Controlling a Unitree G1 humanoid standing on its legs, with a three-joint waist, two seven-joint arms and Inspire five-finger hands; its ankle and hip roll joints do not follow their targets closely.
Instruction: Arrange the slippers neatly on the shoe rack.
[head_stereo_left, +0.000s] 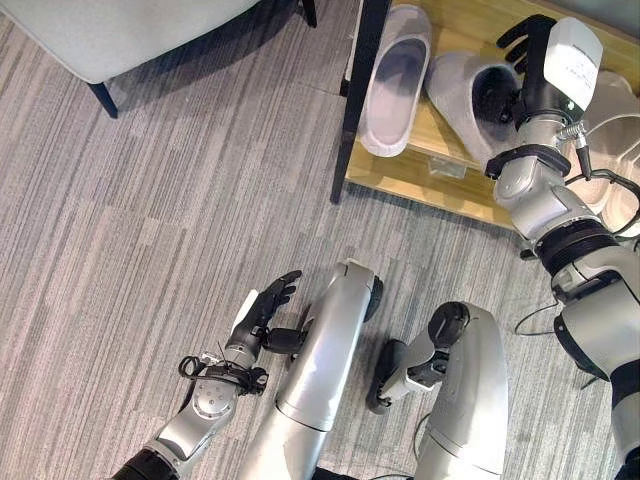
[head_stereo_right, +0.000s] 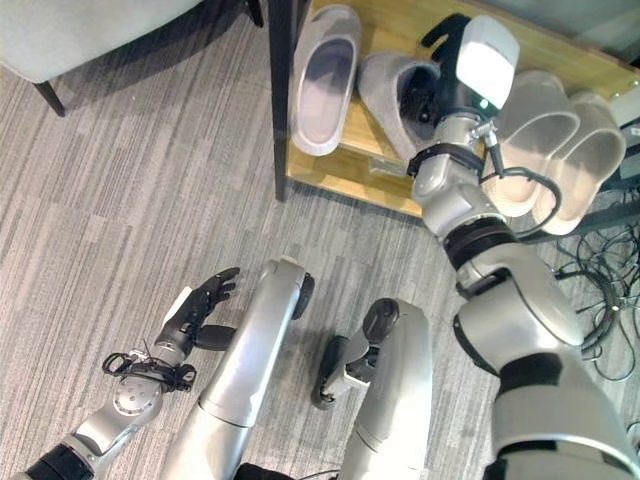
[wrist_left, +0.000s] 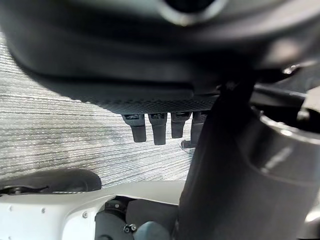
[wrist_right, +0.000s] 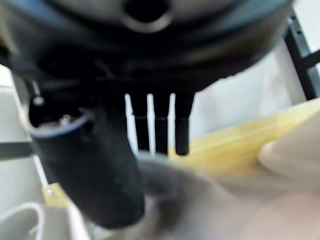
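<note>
left eye view: right hand (head_stereo_left: 530, 60) over grey slipper (head_stereo_left: 470, 105) on shoe rack (head_stereo_left: 400, 170).

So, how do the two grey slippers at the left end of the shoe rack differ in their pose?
The leftmost grey slipper lies straight along the shoe rack and nothing touches it. The second grey slipper lies at a slant, its toe end toward the rack's back left, and the right robot hand is at its opening. Both are grey, sit sole down and rest on the same wooden shelf.

Four slippers on one wooden shoe rack (head_stereo_right: 345, 168): two grey (head_stereo_right: 322, 80) (head_stereo_right: 392, 95), two beige (head_stereo_right: 535, 135) (head_stereo_right: 590, 165).
</note>
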